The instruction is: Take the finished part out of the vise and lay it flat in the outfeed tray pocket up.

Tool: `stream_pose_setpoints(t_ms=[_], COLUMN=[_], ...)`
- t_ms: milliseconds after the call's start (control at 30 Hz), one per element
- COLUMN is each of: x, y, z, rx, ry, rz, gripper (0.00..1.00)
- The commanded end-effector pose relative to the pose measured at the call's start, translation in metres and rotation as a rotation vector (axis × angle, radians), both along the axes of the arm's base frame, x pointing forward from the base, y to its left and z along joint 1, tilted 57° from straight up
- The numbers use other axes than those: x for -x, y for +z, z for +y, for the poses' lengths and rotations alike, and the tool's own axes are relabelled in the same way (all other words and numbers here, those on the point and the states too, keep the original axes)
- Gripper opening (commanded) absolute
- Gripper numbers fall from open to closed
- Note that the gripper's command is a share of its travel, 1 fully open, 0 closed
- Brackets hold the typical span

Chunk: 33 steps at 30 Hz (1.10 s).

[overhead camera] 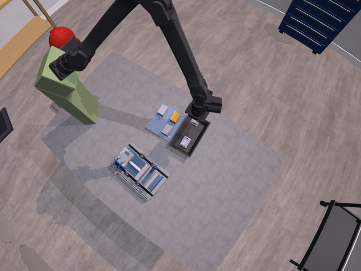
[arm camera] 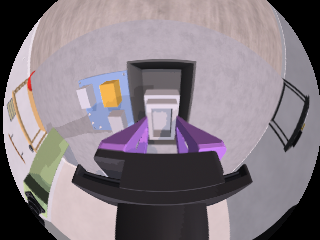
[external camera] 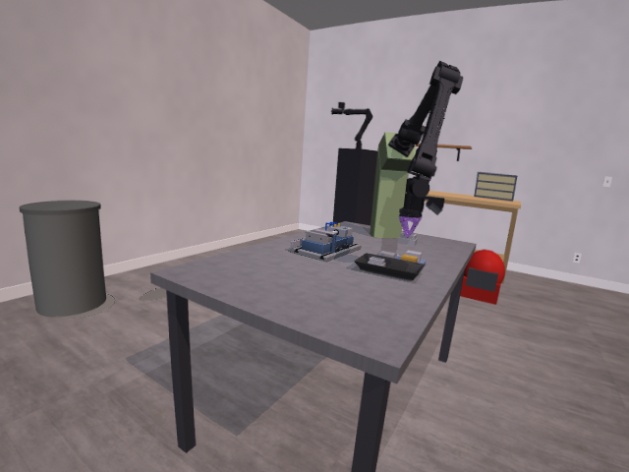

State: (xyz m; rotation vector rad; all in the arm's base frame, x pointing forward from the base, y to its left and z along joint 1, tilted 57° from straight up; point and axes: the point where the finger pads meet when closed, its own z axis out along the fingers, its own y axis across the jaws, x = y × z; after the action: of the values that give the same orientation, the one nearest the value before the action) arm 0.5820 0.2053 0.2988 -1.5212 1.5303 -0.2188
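Above the far end of the dark outfeed tray point(overhead camera: 201, 134) on the table point(external camera: 314, 310), the tool point(external camera: 409, 234) grips the finished part point(arm camera: 162, 118), apparently mid-placement; next likely lowering flat, pocket up, then releasing.

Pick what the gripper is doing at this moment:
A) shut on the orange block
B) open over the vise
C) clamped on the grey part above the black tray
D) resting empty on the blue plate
C: the gripper clasps the grey part over the black tray.
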Motion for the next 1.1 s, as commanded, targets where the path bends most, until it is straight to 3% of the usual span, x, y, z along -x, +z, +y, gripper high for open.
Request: stream_pose_setpoints(t_ms=[0, 67, 167, 300, 500, 533, 567, 633, 767, 1067], x=[-0.007, -0.015, -0.014, -0.014, -0.02, -0.014, -0.016, -0.025, -0.028, -0.036], y=[0.038, 0.018, 0.01, 0.022, 0.009, 0.03, 0.033, 0.005, -0.006, 0.008], z=[-0.012, -0.009, -0.004, 0.006, 0.014, 0.007, 0.008, 0.017, 0.021, 0.027], rx=[-0.011, -0.006, -0.005, -0.016, -0.017, -0.025, -0.028, -0.017, -0.014, -0.024], ry=[-0.015, -0.017, -0.013, -0.003, 0.001, -0.007, -0.007, -0.001, 0.001, 0.001], rz=[-0.073, -0.046, -0.033, -0.054, -0.036, -0.071, -0.078, -0.036, -0.025, -0.059], gripper=[0.0, 0.0, 0.0, 0.0, 0.0, 0.0, 0.0, 0.0, 0.0, 0.0])
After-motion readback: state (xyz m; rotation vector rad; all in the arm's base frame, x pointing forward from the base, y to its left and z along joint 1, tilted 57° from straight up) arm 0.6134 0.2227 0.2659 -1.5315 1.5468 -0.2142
